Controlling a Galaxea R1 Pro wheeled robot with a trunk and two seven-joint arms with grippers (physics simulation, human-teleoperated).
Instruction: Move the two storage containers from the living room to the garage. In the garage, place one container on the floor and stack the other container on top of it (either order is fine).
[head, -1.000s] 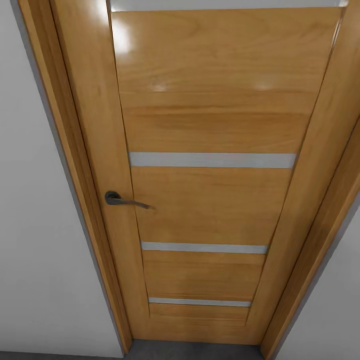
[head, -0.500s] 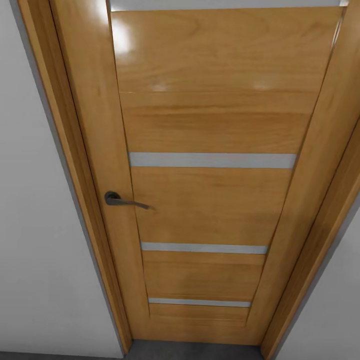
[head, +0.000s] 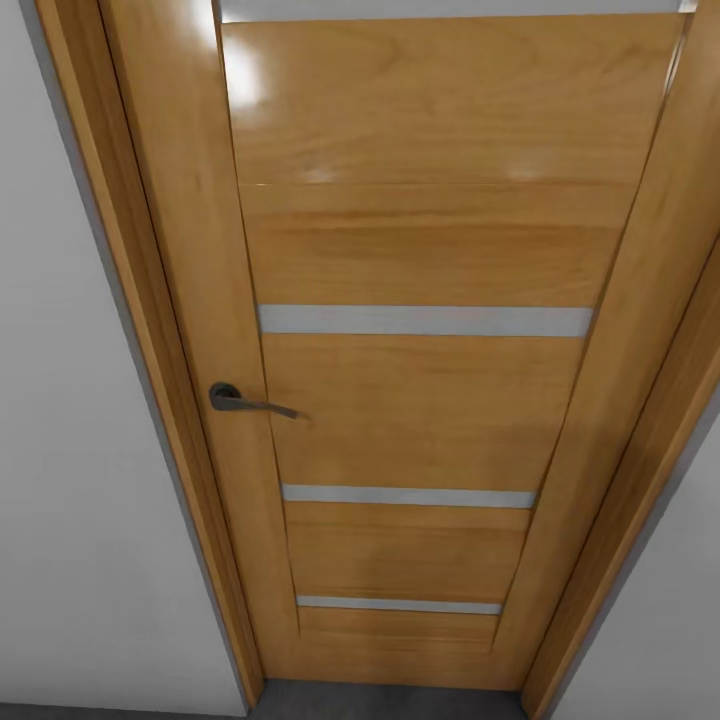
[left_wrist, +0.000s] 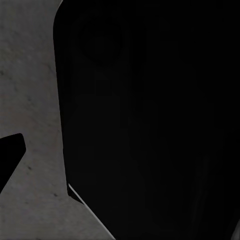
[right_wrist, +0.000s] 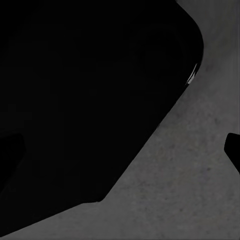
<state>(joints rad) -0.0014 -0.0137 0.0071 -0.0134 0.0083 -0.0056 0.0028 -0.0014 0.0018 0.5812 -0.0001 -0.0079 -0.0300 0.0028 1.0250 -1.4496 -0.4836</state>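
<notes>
1. An orange-wood door (head: 420, 330) takes up most of the head view, closed within its frame (head: 150, 330) and seen from close up at a downward angle.
2. Four frosted horizontal strips cross its panel; the second strip (head: 425, 320) sits about mid-height, with two shorter ones lower down and one at the very top edge.
3. A dark lever handle (head: 245, 400) sits on the door's left side, with its lever pointing right.
4. Plain white wall (head: 70, 500) flanks the frame on the left, and a narrower piece of wall (head: 660, 640) shows at the lower right.
5. A thin band of grey concrete floor (head: 390, 702) runs along the foot of the door, the only open ground in that view.
6. In the left wrist view a large black body (left_wrist: 150, 120) lies close to the camera, over mottled grey floor (left_wrist: 30, 100) beside it.
7. The right wrist view shows a similar black mass (right_wrist: 85, 100) above the same rough concrete (right_wrist: 190, 190).
8. Whether either gripper is open or closed, or holds anything, cannot be told.
9. The storage containers are not visible from here.
</notes>
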